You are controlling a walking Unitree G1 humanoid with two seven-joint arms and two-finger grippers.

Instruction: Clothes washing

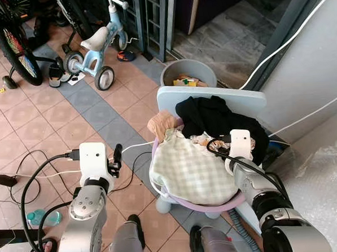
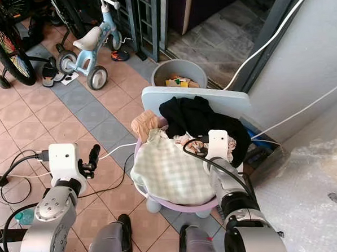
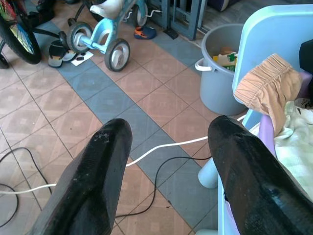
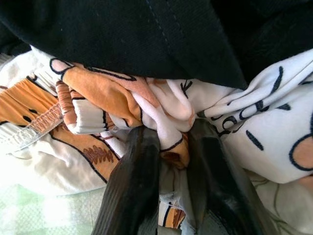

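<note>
A purple laundry basket [image 1: 218, 205] stands on a light blue plastic chair in front of me, heaped with clothes. On top lie a pale green checked cloth [image 1: 190, 170], a black garment [image 1: 213, 118] and tan shorts [image 1: 161, 125]. Between them sits a white and orange patterned garment [image 4: 122, 98]. My right gripper [image 4: 173, 132] reaches down into the pile under the black garment's edge and is shut on a fold of the patterned garment. My left gripper [image 3: 168, 134] hangs open over the floor to the left of the basket, holding nothing.
The chair's light blue back [image 1: 212, 95] stands behind the basket, with a grey bucket [image 1: 188, 74] of items beyond it. A child's tricycle [image 1: 96, 48] and a bicycle [image 1: 14, 49] are at the far left. Cables [image 1: 40, 166] trail over the tiles. A white wall rises on the right.
</note>
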